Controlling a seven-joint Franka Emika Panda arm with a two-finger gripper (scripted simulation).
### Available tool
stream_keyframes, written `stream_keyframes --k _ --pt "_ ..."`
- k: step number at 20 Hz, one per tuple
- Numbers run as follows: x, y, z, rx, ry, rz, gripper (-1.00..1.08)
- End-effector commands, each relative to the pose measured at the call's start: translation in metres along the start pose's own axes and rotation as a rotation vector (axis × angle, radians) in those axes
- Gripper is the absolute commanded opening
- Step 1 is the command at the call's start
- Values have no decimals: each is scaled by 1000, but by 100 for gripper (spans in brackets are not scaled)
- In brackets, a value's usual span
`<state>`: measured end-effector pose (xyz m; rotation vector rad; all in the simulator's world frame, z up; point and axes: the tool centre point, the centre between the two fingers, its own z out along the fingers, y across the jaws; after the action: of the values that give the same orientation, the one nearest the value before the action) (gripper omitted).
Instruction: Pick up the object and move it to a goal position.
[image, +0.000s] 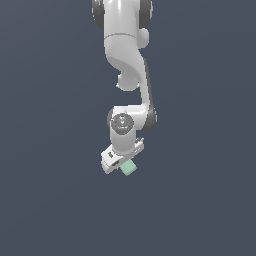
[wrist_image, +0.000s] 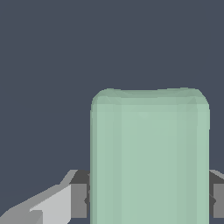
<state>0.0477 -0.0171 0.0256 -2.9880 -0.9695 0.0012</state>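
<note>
The object is a small pale mint-green block (image: 128, 168) with rounded edges. In the exterior view it sticks out from under the white gripper (image: 121, 166) at the end of the arm. In the wrist view the block (wrist_image: 149, 157) fills the space between the two fingers (wrist_image: 78, 200), which press on its two sides. The gripper (wrist_image: 148, 201) is shut on the block. The fingertips are mostly hidden by the hand in the exterior view.
The white arm (image: 125, 60) comes down from the top of the exterior view. The ground (image: 50, 200) is a plain dark blue-grey surface with nothing else on it in view.
</note>
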Motion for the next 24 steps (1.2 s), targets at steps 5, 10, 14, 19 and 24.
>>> stream_keyframes --k 5,10,14,19,24 --pt "-11 -18 -24 0 1 0 -100" --pt "-25 -40 -52 -1 0 0 -100" --pt "-38 -60 -78 -1 0 0 -100" --pt "-54 -85 -110 -2 -1 0 -100" --pt "-69 -110 -143 -2 -1 0 -100"
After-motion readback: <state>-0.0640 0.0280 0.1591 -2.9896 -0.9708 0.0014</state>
